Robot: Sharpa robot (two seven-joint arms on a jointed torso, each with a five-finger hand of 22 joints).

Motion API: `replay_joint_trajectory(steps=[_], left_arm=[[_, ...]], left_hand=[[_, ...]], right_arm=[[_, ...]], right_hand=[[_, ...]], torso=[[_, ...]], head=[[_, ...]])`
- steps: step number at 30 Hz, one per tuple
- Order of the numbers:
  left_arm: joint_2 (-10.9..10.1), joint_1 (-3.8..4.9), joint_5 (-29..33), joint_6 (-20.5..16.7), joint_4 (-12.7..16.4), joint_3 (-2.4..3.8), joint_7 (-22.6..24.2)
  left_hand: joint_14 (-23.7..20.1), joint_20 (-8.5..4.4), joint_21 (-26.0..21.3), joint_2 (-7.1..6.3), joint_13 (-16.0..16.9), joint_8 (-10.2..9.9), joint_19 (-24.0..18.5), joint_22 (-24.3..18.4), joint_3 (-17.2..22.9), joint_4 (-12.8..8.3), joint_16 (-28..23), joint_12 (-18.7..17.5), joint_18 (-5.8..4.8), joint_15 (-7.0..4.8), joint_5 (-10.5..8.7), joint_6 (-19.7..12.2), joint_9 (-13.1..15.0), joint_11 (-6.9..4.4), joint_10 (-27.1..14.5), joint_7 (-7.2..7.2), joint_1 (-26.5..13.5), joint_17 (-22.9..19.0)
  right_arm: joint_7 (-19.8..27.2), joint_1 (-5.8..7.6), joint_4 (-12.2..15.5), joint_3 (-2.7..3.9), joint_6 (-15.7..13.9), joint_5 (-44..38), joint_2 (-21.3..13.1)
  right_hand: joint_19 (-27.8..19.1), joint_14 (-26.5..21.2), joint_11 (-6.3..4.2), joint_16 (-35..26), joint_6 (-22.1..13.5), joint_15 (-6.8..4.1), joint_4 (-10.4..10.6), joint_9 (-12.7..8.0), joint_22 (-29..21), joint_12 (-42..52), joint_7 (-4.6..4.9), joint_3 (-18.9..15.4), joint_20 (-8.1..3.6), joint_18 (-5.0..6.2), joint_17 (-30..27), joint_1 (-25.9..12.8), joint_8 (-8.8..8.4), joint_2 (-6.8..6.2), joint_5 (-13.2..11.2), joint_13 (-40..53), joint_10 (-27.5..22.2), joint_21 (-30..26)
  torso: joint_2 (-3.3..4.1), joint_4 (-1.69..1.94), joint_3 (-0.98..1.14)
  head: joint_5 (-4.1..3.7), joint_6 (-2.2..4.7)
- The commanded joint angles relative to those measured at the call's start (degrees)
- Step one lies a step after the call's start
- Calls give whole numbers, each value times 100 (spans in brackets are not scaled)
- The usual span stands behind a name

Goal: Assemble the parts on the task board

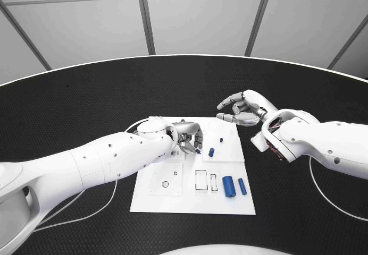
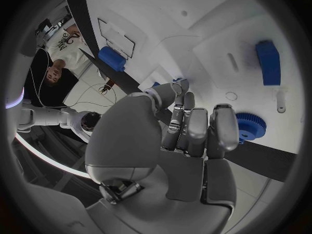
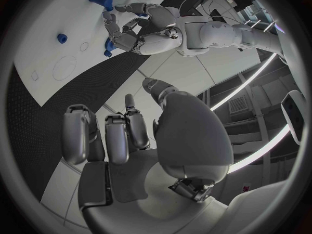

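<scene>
left robot hand (image 1: 186,136) over task board (image 1: 192,204), fingers curled, hold unclear; right robot hand (image 1: 244,108) curled, holding nothing.

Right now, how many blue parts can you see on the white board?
5 in the head view: two long parts side by side near the board's right edge, one small piece at the left hand's fingertips, one short cylinder beside it, one small peg beyond it. That hand may hide more.

White arms with silver hands

Each arm has smooth white shells dotted with small dark screws; the left hand (image 1: 186,137) and right hand (image 1: 243,108) have silver segmented fingers with darker inner pads (image 3: 77,135), and thin white cables trail behind both forearms.
</scene>
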Motion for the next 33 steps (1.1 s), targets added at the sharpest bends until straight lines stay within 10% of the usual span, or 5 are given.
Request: replay_joint_trajectory(steps=[1,17,33], left_arm=[[28,-1,-9,2,-21,0,-7],[41,-4,-19,87,18,0,-40],[22,-4,-58,225,67,-1,-85]], left_hand=[[40,18,149,-12,29,-41,92,247,9,-23,32,98,-67,-5,-31,44,14,-21,-24,8,-55,51],[199,381,275,-76,135,-64,1290,1845,-230,79,158,504,-454,-26,-24,85,140,-83,-18,2,-192,400],[217,525,207,-94,146,-99,1608,1980,-266,15,193,571,-539,6,-20,82,154,-51,-32,2,-105,504]], right_arm=[[-1,0,1,0,-1,0,1],[-8,0,0,0,1,0,-1],[-8,0,-5,0,8,0,4]], right_hand=[[163,473,-14,-5,20,-52,17,-5,336,31,0,4,-39,49,960,-14,33,32,31,524,21,21],[165,474,-21,-6,31,-59,33,-8,333,35,-8,7,-44,50,961,-28,47,39,37,526,26,16],[165,474,-21,-6,31,-59,33,-8,333,35,-8,7,-44,50,961,-28,47,39,37,526,26,16]], torso=[[1,-4,3],[-6,4,-1],[-4,4,0]], head=[[-4,6],[-9,-9],[-4,-14]])
